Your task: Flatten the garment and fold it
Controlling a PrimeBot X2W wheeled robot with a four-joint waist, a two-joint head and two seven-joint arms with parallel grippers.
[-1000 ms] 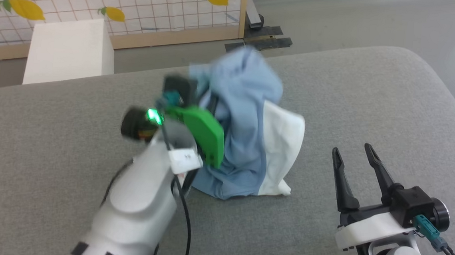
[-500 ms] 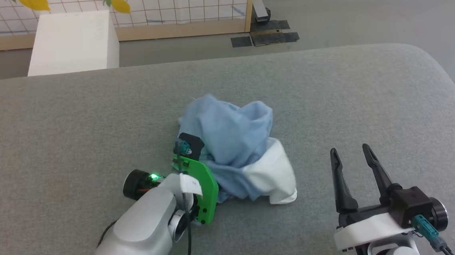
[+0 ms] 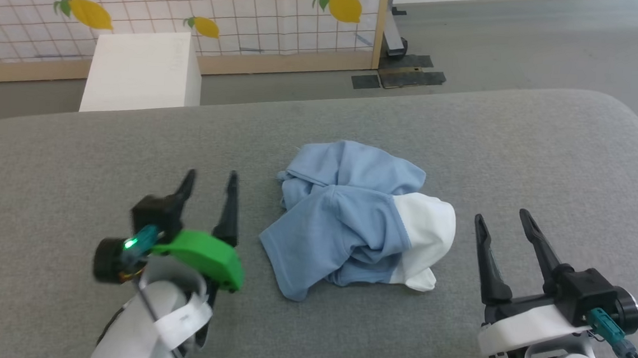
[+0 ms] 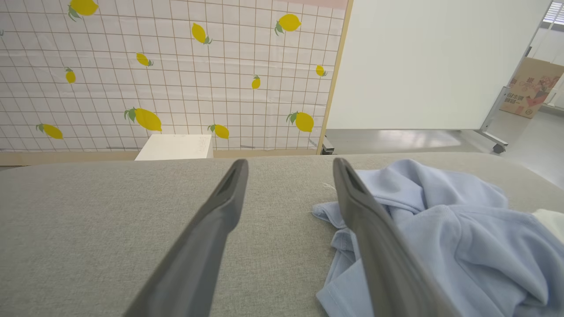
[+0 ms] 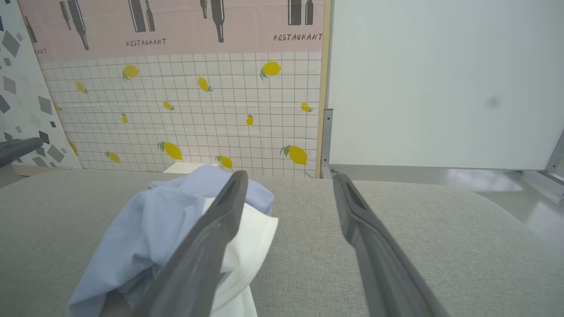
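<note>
With the shirt point(image 3: 350, 215) lying crumpled on the tabletop point(image 3: 523, 143) between my left claw point(image 3: 211, 174) and right claw point(image 3: 501, 214), both spread wide and holding nothing, I judge flattening not yet done: the next move calls for pinching an outer hem on each side and drawing it apart.

garment point(image 3: 344, 220): light blue, white part | surface point(image 3: 468, 139): grey | wall panel point(image 3: 224, 4): white grid, yellow lemons
</note>
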